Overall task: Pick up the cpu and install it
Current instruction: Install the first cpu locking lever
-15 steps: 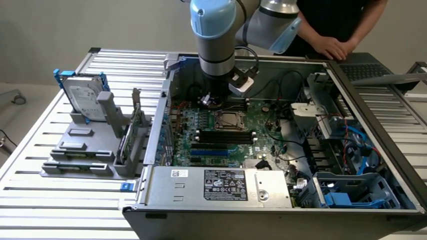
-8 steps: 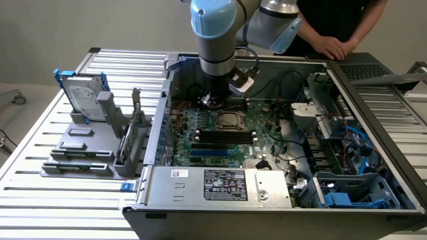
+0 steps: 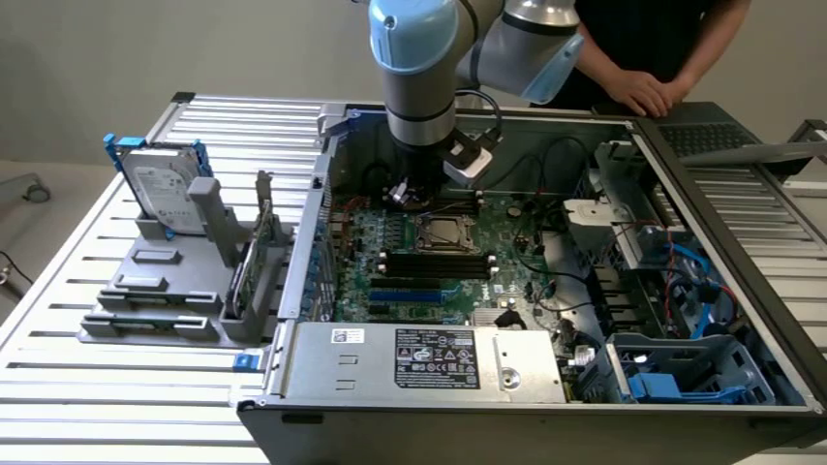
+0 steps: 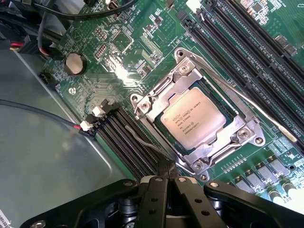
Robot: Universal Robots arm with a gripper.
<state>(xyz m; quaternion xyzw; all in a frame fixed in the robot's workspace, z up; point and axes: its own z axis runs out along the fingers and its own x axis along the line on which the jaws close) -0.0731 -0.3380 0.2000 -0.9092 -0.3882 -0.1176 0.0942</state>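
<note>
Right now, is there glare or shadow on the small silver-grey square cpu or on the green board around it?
Wrist view: a white glare patch lies on the green circuit board, apart from the small silver-grey square cpu, whose face is evenly lit; the black end effector looks dark. Exterior view: the inside of the open grey computer case is dimmer than the bright slatted metal table.

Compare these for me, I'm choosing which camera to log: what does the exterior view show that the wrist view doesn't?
Exterior view's extras: the upright silver hard drive on a grey stand, a person's hands, the blue-jointed arm. Wrist view's extras: lettering on the small square silver-grey cpu lying in its socket, the round coin battery. Shared: the green motherboard, the square metal socket frame, the shut black gripper.
</note>
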